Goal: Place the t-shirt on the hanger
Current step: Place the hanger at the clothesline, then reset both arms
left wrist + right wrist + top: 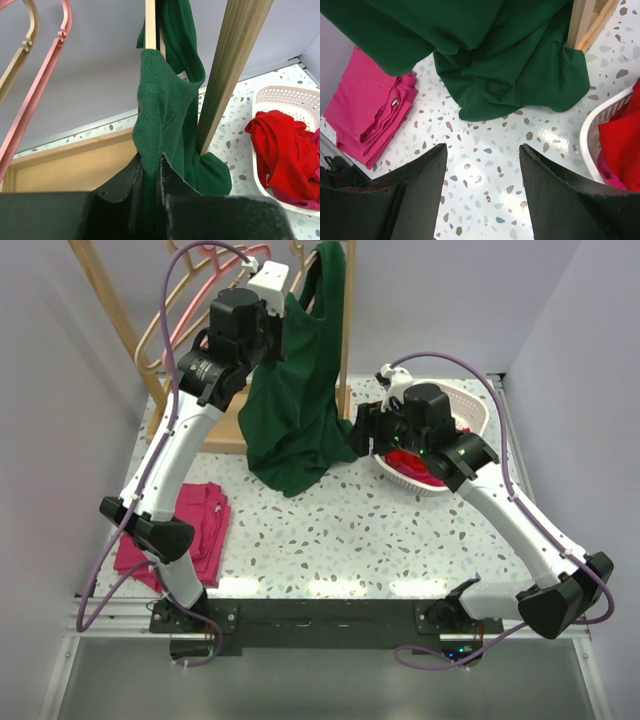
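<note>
Task state at the moment shown. The t-shirt (295, 410) hung high at the back of the table (330, 530), its upper part bunched against the wooden post (237, 60) and its hem pooled on the tabletop. The left gripper (148, 167) was clamped on a vertical fold of the shirt. Just above that fold a thin pale strip, judged to be an arm of the hanger (150, 25), ran down into the cloth; its hook was out of view. The right gripper (482, 150) hovered well above the table with its fingers apart, holding nothing, near the hem. The task appeared to be partway done: one side seemed threaded, while seating both shoulders and freeing the hem appeared to be left. The pink hanger (47, 75) and the red garment (280, 145) lay apart.
</note>
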`<state>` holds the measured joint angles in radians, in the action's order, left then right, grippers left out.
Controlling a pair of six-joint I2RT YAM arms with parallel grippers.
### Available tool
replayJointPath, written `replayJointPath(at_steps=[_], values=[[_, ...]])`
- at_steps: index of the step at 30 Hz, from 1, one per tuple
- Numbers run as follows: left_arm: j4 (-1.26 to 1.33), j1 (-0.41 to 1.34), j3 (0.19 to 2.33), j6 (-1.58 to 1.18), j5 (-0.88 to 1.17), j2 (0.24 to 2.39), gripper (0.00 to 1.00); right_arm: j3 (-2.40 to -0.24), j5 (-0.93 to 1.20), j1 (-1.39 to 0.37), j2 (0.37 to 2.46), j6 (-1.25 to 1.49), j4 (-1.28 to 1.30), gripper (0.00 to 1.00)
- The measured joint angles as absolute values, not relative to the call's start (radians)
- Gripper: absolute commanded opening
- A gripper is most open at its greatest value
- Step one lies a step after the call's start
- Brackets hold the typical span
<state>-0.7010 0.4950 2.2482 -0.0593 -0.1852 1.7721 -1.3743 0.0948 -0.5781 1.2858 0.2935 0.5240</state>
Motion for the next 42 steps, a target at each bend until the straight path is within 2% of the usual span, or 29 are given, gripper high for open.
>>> replayJointPath(at_steps=[7, 8, 9, 12, 13, 14, 16, 17, 18, 21, 29, 33, 36, 42], values=[[-0.695, 0.472, 2.25, -0.06, -0.15, 1.801, 0.0, -1.374, 0.095, -0.578, 1.277, 0.292, 0.524, 0.64], [-0.689, 0.47, 2.247, -0.06, -0.144, 1.803, 0.04, -1.374, 0.095, -0.578, 1.274, 0.291, 0.525, 0.64], [-0.686, 0.469, 2.245, -0.06, -0.141, 1.803, 0.1, -1.374, 0.095, -0.578, 1.272, 0.29, 0.524, 0.64], [-0.671, 0.467, 2.237, -0.062, -0.129, 1.803, 0.36, -1.374, 0.094, -0.578, 1.263, 0.289, 0.525, 0.65], [-0.663, 0.467, 2.233, -0.06, -0.126, 1.803, 0.48, -1.374, 0.095, -0.578, 1.261, 0.289, 0.525, 0.65], [-0.651, 0.467, 2.232, -0.059, -0.122, 1.803, 0.53, -1.374, 0.094, -0.578, 1.259, 0.288, 0.525, 0.66], [-0.632, 0.467, 2.232, -0.059, -0.113, 1.798, 0.72, -1.374, 0.094, -0.578, 1.255, 0.287, 0.526, 0.67], [-0.628, 0.467, 2.232, -0.059, -0.11, 1.792, 0.9, -1.374, 0.094, -0.578, 1.253, 0.287, 0.526, 0.67], [-0.627, 0.467, 2.232, -0.058, -0.108, 1.784, 0.99, -1.374, 0.093, -0.578, 1.253, 0.286, 0.527, 0.68], [-0.624, 0.467, 2.23, -0.057, -0.1, 1.746, 1.0, -1.375, 0.09, -0.578, 1.249, 0.286, 0.538, 0.71], [-0.582, 0.48, 2.117, -0.081, 0.006, 1.546, 1.0, -1.375, 0.041, -0.578, 1.193, 0.292, 0.553, 0.9], [-0.562, 0.603, 2.079, -0.082, -0.014, 1.495, 1.0, -1.333, -0.021, -0.58, 1.135, 0.297, 0.538, 0.99], [-0.518, 0.718, 1.998, -0.084, -0.014, 1.48, 1.0, -1.283, -0.096, -0.582, 1.103, 0.308, 0.535, 0.99], [-0.431, 0.844, 1.688, -0.107, -0.09, 1.46, 1.0, -1.116, -0.249, -0.582, 0.991, 0.349, 0.537, 0.99]])
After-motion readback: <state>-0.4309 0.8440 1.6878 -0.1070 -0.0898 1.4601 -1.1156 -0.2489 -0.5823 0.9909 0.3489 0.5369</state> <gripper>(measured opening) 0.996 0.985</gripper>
